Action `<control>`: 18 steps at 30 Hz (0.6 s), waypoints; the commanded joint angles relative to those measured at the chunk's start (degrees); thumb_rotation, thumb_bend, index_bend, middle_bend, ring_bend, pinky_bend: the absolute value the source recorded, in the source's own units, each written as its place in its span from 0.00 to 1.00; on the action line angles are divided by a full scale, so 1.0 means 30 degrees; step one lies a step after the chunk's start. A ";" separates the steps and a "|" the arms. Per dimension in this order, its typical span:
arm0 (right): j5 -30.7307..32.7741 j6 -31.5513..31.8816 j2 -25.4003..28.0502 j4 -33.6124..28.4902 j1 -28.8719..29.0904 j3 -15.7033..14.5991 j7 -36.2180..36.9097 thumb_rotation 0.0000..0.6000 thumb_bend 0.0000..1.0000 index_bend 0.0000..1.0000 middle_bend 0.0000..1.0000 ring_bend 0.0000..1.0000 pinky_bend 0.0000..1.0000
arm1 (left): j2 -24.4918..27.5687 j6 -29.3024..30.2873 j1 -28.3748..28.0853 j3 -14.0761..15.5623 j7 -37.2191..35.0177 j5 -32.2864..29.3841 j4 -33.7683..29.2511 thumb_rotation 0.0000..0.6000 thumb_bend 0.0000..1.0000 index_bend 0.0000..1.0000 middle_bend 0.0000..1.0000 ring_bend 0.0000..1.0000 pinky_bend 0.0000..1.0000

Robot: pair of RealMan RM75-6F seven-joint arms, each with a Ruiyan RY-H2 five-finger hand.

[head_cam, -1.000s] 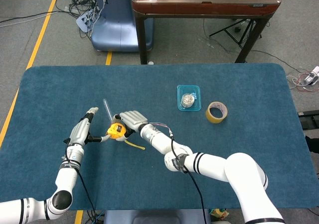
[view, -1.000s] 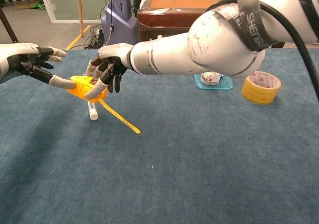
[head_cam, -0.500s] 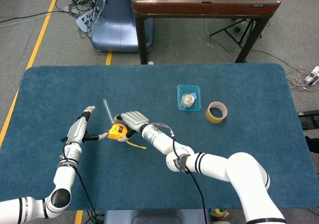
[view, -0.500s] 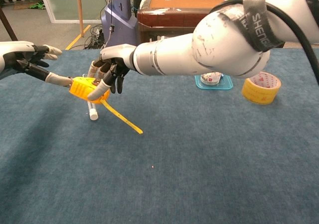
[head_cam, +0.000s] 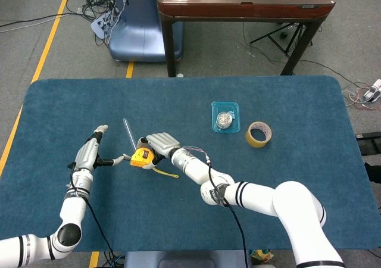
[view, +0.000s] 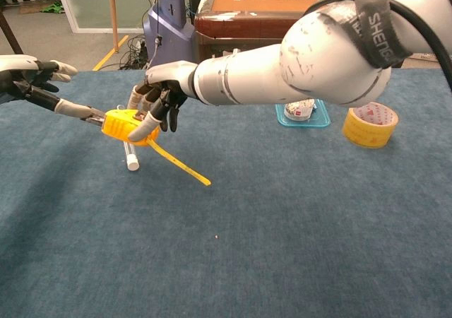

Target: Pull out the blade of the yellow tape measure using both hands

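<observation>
The yellow tape measure hangs just above the blue tabletop, left of centre. My right hand grips its case from above and from the right. My left hand is off to the left, its other fingers spread. A thumb and a finger reach toward the case and pinch the short dark end of the blade at its left side. A stiff yellow strip slants down from the case to the cloth on the right.
A clear tube with a white cap lies under and behind the case. At the right stand a blue tray with a round object and a roll of tan tape.
My left hand has drawn away to the left, so the gap to the case has widened. The right hand has held the case nearly still, drifting slightly right.
</observation>
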 commanded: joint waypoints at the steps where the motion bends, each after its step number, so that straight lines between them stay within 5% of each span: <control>1: 0.0043 0.0038 0.0057 -0.0075 0.0002 -0.0020 0.0002 1.00 0.62 0.64 0.64 0.55 0.46 | 0.0081 -0.0042 -0.0024 -0.0031 0.0063 -0.0142 0.0036 1.00 0.15 0.00 0.00 0.00 0.00; 18: 0.0434 0.0308 0.0558 -0.0543 -0.0094 -0.0340 -0.0171 1.00 0.62 0.64 0.64 0.55 0.46 | 0.0371 -0.0728 -0.0057 -0.0108 -0.0349 -0.0321 0.0049 1.00 0.28 0.21 0.00 0.00 0.00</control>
